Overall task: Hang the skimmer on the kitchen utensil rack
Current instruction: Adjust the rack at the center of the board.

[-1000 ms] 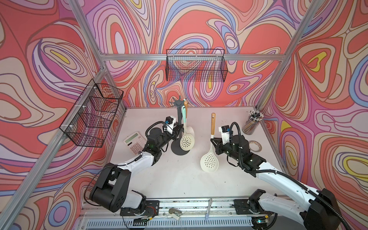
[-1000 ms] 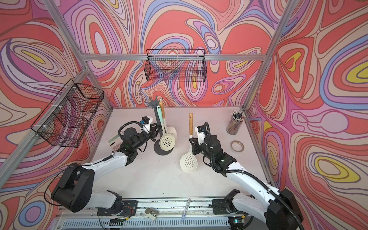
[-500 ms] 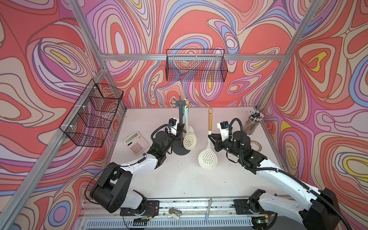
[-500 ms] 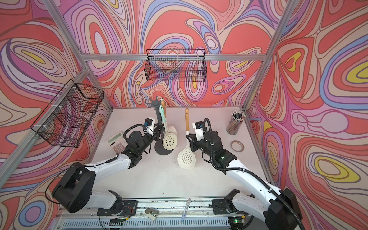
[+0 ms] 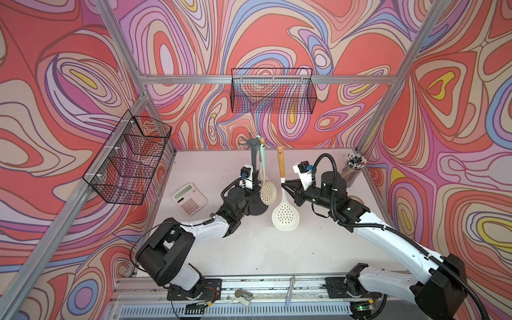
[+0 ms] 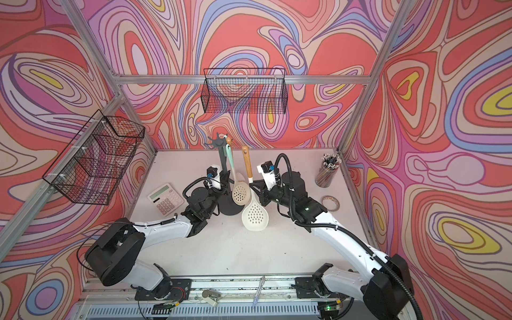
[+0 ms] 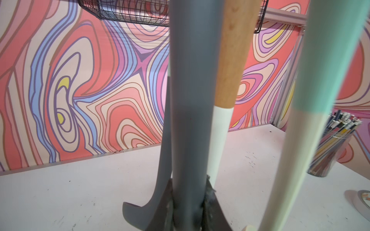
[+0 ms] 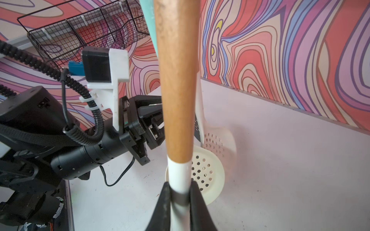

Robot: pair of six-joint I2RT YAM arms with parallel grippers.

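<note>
White bench carrying four things.
The bench [image 5: 249, 249] is bearing a calculator [image 5: 189, 198] toward its left edge, the kitchen utensil rack [image 5: 253, 160] standing upright on its round base near the middle, a clear cup of pencils [image 5: 352, 169] sitting in the far right corner, and a tape roll [image 6: 330, 203] lying near that cup.

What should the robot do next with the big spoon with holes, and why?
Probably carry the skimmer a little closer to the kitchen utensil rack and raise it. The right tool is shut on its white neck, but its wooden handle end is apart from the hooks. The left tool clamps the rack's pole, so it looks steadied.
</note>
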